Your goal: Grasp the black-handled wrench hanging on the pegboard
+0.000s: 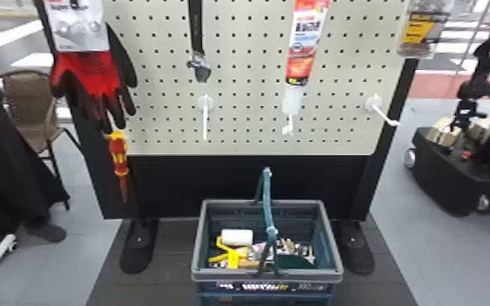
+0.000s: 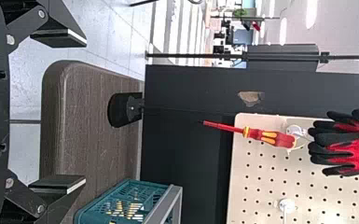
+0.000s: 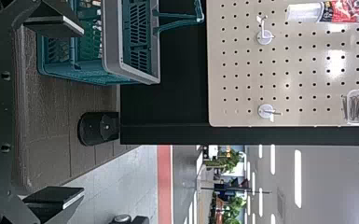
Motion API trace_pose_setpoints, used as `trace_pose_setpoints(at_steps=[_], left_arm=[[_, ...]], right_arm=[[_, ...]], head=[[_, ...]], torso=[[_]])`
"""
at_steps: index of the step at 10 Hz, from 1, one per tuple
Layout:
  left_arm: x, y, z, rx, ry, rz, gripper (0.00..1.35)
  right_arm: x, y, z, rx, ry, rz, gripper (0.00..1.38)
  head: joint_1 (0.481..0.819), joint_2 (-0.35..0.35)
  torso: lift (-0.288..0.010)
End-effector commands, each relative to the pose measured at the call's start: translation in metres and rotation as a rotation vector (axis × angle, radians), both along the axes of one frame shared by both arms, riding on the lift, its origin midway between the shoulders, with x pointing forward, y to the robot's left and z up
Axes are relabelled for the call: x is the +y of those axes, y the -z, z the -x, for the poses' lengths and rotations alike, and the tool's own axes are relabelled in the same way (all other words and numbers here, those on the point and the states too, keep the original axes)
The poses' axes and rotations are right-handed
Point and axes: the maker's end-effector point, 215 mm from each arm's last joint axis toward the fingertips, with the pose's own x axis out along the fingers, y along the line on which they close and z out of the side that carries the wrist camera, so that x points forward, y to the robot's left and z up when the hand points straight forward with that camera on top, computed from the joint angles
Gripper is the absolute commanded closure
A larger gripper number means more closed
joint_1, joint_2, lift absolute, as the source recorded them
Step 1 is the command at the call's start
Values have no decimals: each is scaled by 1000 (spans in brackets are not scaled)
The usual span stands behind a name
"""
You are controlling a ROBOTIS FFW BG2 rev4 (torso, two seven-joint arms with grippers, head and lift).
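Where its handle runs off the top edge of the head view, the 1 black-handled wrench (image 1: 196,40) hangs on the pegboard (image 1: 248,89) with its grey metal head pointing down. 3 white hooks (image 1: 205,110) stick out of the lower rows, the nearest straight beneath the wrench. To its right hangs 1 red-and-white sealant tube (image 1: 303,53), nozzle down, and at the board's far top corner 1 clear packet (image 1: 421,28) with a yellow label. To its left hang the red-and-black work gloves (image 1: 93,81) on 1 card, with 1 red-and-yellow screwdriver (image 1: 119,158) below them, tip down. Under the board, between the stand's 2 black feet (image 1: 138,244), sits 1 grey-rimmed teal basket (image 1: 199,244), handle upright, holding 1 white paint roller (image 1: 237,237) among small goods. Well back from the board, the left gripper (image 2: 81,109) has its 2 fingers spread wide around nothing. The right gripper (image 3: 81,111) is spread just as wide, also holding nothing.
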Motion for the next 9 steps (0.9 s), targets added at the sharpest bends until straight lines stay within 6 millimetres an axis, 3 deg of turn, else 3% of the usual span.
trace_pose_setpoints(at_steps=[1, 5, 6, 9], left_arm=[[-1, 1, 1, 0, -10, 9, 256], [-5, -4, -3, -10, -3, 11, 256], [-7, -18, -12, -25, 5, 8, 254], [-17, -118, -83, -143, 95, -59, 254]], right_arm=[[0, 0, 0, 1, 0, 0, 102], [0, -1, 0, -1, -1, 1, 102], [0, -1, 0, -1, -1, 1, 102], [0, -3, -1, -5, -2, 2, 102]], head=[[549, 0], [549, 0], [549, 0], [549, 0]], torso=[[-100], [-100], [-100], [-100]])
